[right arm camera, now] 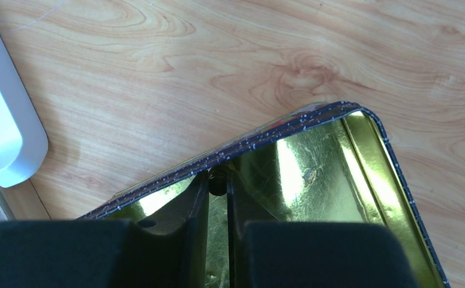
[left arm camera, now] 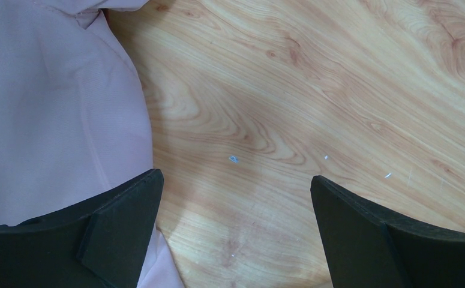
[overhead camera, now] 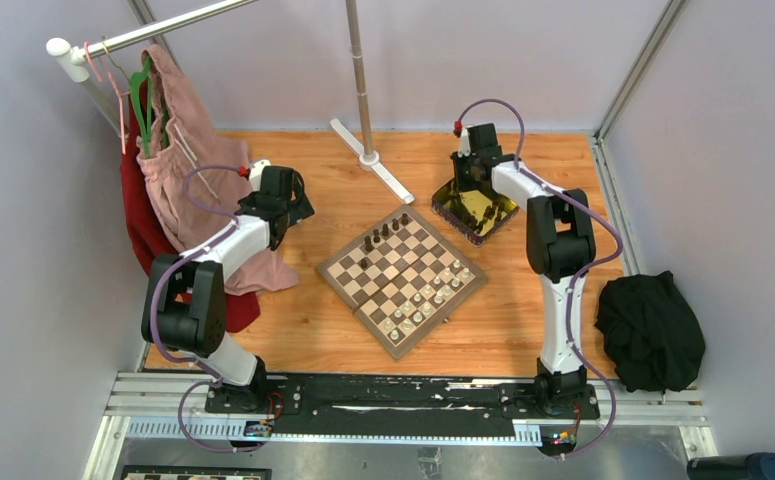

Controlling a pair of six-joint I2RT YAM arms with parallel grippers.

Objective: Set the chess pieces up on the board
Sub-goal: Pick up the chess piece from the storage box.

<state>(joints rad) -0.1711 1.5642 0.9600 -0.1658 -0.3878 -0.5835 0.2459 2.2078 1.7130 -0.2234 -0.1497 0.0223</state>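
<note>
Right claw [right arm camera: 218,180] is down inside the gold tin [right arm camera: 260,143], at its far corner, and the two fingers are drawn in tight. There's a small dark piece [right arm camera: 218,186] pinched between the tips, right against the tin's shiny wall. How much of it sits in the grip, the wrist view can't tell us.

Over to the board [overhead camera: 338,268]. It lies corner-on in the middle of the table [overhead camera: 523,330], just beside the tin and in front of it. A few dark pieces [overhead camera: 383,235] stand along its far left edge, with one a little further in. The pale pieces [overhead camera: 428,300] line up in two rows on the near right side.

Left claw [left arm camera: 236,198] hangs over bare wood, jaws spread wide with nothing between them. A pink cloth [left arm camera: 50,108] lies just beside its left finger.
</note>
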